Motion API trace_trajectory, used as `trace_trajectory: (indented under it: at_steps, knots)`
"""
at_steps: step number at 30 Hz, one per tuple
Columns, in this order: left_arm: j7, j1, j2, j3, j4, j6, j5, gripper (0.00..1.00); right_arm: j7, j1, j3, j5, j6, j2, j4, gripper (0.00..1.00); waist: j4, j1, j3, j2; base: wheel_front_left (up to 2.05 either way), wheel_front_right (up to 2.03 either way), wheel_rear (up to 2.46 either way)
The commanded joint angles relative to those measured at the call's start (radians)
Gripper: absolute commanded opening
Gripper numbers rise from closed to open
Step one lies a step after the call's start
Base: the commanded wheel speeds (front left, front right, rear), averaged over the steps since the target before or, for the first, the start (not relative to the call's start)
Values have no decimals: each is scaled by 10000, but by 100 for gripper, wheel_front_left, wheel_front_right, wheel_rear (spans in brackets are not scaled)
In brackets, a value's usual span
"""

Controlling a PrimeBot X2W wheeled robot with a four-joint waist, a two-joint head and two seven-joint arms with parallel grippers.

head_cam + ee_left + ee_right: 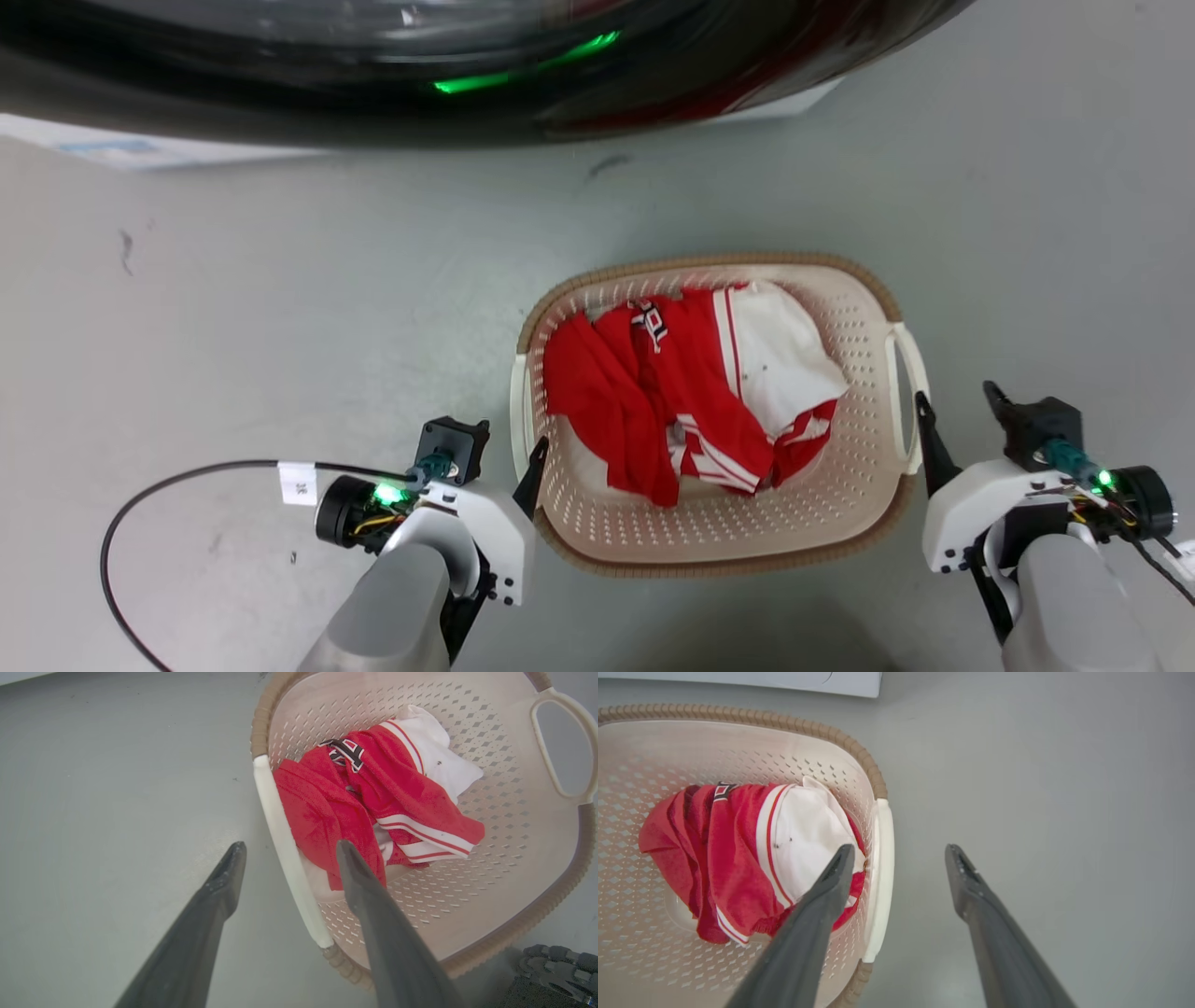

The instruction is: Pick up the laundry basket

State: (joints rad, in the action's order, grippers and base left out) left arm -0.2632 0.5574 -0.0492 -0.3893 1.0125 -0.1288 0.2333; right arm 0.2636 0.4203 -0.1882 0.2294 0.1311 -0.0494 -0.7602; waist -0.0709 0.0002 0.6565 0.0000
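Subject: the laundry basket point(719, 537), cream perforated plastic with a brown woven-look rim, stands on the grey floor point(280, 327) directly ahead of me and between my two arms. It shows no sign of being lifted. It holds a crumpled red and white garment point(681, 392), bunched in the middle and clear of both handles. The left handle point(280, 830) lies in line with the gap of my left gripper point(290, 847). One finger is over the floor outside the basket and the other over the inside, so the jaws are spread with nothing between the pads in contact. The right handle point(880, 877) sits likewise between the fingers of my right gripper point(900, 849), which is also spread and empty, with its inner finger short of the garment's white part. I cannot tell from the wrist views whether the fingertips are level with the handles or above them. Assessment: the approach is still under way on both sides. Outstanding are any final lowering, closing on both handles, and an even lift. Risk noted: the inner fingers are near the cloth and could pinch it. Beyond the basket, a dark glossy curved shape point(467, 56) with green reflections spans the top of the head view; I cannot identify it.
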Motion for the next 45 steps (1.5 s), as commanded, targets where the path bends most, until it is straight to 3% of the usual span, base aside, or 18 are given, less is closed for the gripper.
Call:
trace_trajectory:
  at_steps: [1, 10, 36, 37, 38, 39, 40, 45]
  knots:
    - [-26, 241, -14, -98, 106, 0, 16, 100, 19, 266, -9, 50, -7, -18, -249, 100, 47, -2, 386, 0, 0, 0, 0]
    - [-24, 789, -17, -601, 591, -9, 385, 100, 19, 1202, -300, 550, -7, -19, -1733, 100, 159, -2, 1044, 0, 0, 0, 0]
    - [-24, 1626, -94, -1232, 840, 0, 691, 100, 19, 2600, -739, 1209, -7, -21, -3285, 100, 271, -2, 2073, 0, 0, 0, 0]
    - [-23, 1652, -95, -1264, 849, 0, 697, 80, 18, 2634, -748, 1225, -7, -20, -3331, 84, 268, -2, 2096, 0, 0, 0, 0]
    - [-23, 1665, -95, -1297, 865, 0, 713, 48, 18, 2661, -751, 1235, -7, -21, -3358, 46, 263, -2, 2120, 0, 0, 0, 0]
    - [-23, 1673, -96, -1335, 885, 1, 735, 25, 19, 2678, -742, 1251, -7, -21, -3435, 17, 258, -2, 2144, 0, 0, 0, 0]
    - [-23, 1689, -100, -1377, 905, 1, 749, 0, 18, 2709, -710, 1263, -7, -20, -3546, 0, 252, -2, 2164, 0, 0, 0, 0]
    - [19, 1853, -134, -1553, 1032, 0, 800, 0, 10, 2956, -571, 1131, -8, 25, -3725, 0, 214, -2, 2200, 0, 0, 0, 0]
